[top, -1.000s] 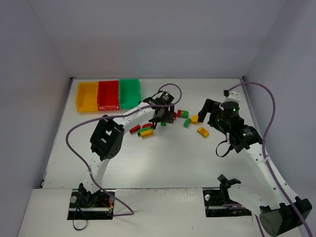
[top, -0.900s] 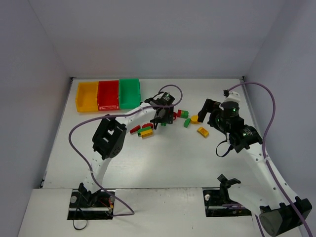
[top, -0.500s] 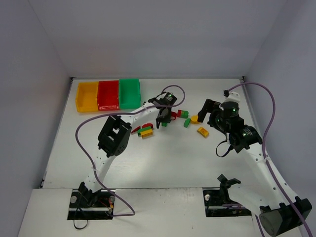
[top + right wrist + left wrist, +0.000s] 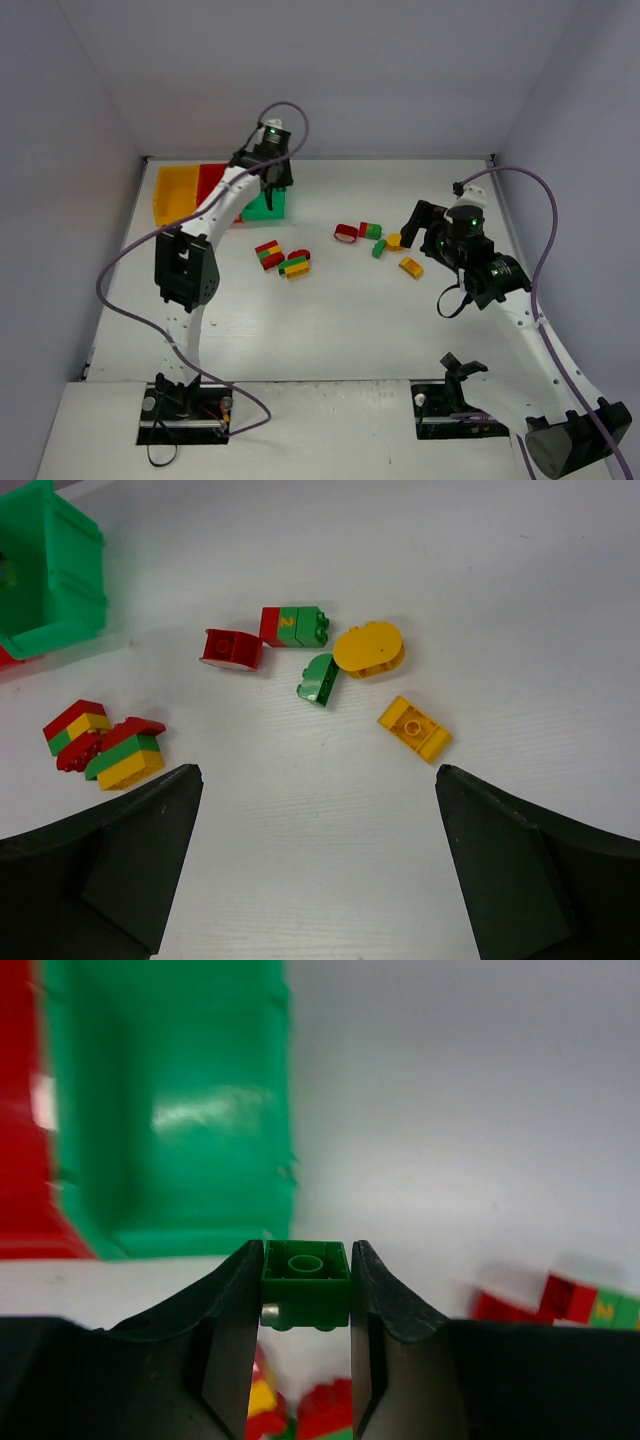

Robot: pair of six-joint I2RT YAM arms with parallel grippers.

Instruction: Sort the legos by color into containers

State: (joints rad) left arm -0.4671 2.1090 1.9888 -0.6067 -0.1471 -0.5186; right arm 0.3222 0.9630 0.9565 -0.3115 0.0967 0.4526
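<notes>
On the white table point(image 4: 330, 320), the green open-top plastic bin point(image 4: 170, 1110) fills the upper left of the left wrist view, its long axis running up the frame. The left claw point(image 4: 268, 182) sits just below and right of the bin's near corner, pinching a small green plastic brick point(image 4: 305, 1272) that is not yet over the hollow. The right claw point(image 4: 315, 810), spread wide, hovers at centre right over the loose bricks point(image 4: 318, 678), well apart from that bin.

Overhead looks down; wrist views, close, share green bin point(image 4: 170, 1140).
</notes>
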